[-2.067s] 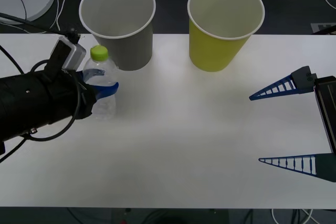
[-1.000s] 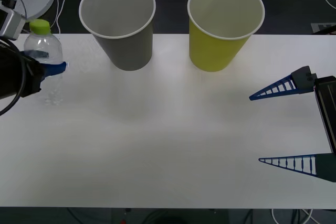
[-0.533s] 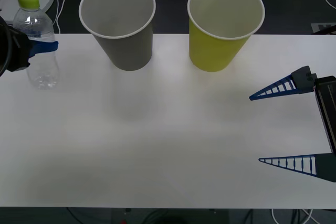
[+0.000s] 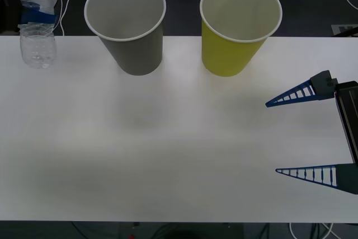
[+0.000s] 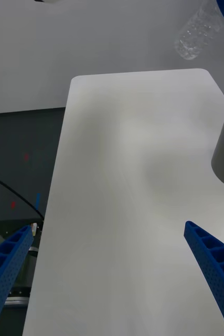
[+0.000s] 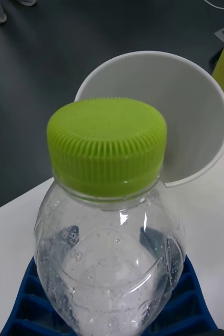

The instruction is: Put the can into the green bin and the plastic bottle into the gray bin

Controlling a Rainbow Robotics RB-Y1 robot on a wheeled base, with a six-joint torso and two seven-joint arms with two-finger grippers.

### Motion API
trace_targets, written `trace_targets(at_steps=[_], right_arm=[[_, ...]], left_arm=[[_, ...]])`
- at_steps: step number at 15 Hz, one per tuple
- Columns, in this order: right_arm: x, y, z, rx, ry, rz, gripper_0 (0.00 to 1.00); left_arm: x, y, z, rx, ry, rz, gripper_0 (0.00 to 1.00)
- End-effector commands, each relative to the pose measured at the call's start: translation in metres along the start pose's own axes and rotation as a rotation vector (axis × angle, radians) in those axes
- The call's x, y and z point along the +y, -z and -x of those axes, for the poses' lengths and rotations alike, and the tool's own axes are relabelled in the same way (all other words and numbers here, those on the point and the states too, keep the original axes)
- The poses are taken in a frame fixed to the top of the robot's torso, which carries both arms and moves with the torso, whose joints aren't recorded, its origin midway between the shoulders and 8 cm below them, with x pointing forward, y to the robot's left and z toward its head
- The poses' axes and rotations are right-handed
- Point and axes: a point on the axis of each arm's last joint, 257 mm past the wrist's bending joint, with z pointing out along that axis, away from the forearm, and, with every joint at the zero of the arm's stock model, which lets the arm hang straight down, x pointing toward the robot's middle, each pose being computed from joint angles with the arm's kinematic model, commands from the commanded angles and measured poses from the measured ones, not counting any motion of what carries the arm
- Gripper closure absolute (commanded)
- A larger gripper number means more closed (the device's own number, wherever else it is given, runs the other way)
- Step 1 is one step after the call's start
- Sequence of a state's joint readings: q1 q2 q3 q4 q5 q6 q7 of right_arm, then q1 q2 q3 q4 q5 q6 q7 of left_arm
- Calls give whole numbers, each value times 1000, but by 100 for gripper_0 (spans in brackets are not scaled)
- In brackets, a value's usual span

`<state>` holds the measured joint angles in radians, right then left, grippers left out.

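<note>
Plastic bottle [image 4: 37, 26] pinched by left gripper [image 4: 34, 14], lifted above table [image 4: 168, 138] at far left corner, beside gray bin [image 4: 128, 26]. Green bin [image 4: 238, 29] upright next to it. Right gripper [image 4: 305, 135] at right edge, jaws spread wide.

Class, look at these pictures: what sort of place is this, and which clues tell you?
Probably a robotics lab or test bench, not a home. A bare white table holds just the gray bin and green bin, cables trail on the dark floor behind, and the left gripper holds the plastic bottle.
</note>
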<state>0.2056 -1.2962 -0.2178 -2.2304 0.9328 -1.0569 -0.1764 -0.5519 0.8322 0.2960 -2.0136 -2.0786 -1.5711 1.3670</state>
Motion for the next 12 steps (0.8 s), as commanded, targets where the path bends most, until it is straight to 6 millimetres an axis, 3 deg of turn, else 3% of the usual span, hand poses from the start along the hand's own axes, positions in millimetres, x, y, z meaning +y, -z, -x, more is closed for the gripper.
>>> trace_targets(at_steps=[1, 12], right_arm=[[0, 0, 0, 0, 0, 0, 0], [0, 0, 0, 0, 0, 0, 0]], left_arm=[[11, -5, 10, 41, -21, -26, 100], [27, -27, 63, 199, -130, -102, 100]])
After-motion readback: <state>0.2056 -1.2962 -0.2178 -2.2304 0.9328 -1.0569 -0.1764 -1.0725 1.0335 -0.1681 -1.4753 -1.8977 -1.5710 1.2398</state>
